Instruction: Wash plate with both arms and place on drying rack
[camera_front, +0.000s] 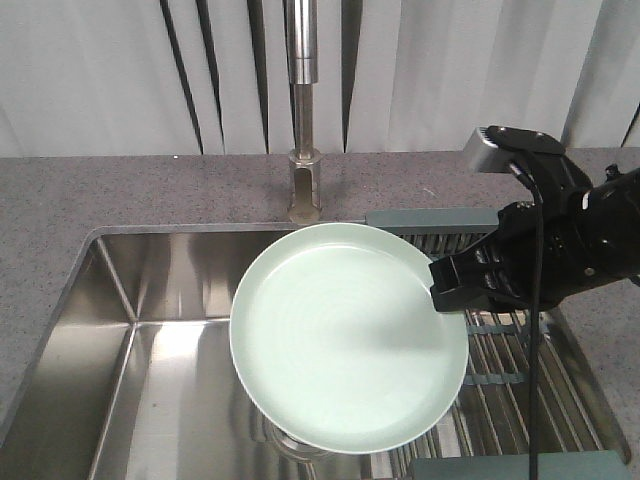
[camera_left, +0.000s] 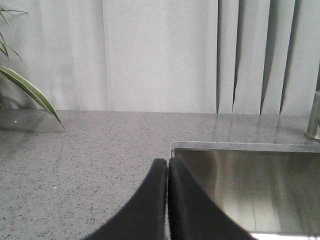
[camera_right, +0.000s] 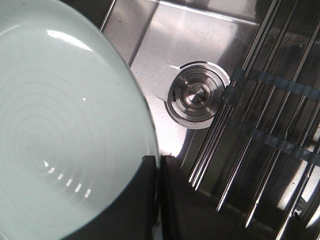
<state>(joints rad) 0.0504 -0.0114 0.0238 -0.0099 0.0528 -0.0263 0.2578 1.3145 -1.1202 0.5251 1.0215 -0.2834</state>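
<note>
Item one, the plate (camera_front: 345, 335): you hold it in the air over the sink (camera_front: 150, 300), face up and slightly tilted, just in front of the tap (camera_front: 303, 120). That position suits rinsing, and any run-off would fall into the basin rather than onto the counter (camera_left: 75, 150). No water is visible at the spout. Item two, the right gripper (camera_front: 447, 285): it is clamped on the plate's right rim, one finger above and one below. The edge grip leaves nearly the whole face open for washing. Item three, the left gripper (camera_left: 167, 167): its fingers are pressed together with nothing between them. It hangs by the sink's left corner over the counter, well apart from the plate, so the two-armed part of the wash looks not yet begun. Item four, the drying rack (camera_front: 520, 350): its steel rods lie across the right side of the sink, directly beneath your right wrist. The plate's right edge reaches just over the nearest rods, so placing it there should need only a short move. Item five, the drain (camera_right: 195, 95): it sits below the plate, beside the rack. Sundries include a green leaf (camera_left: 30, 87) at the far left and a pale curtain (camera_left: 150, 55) behind.
</note>
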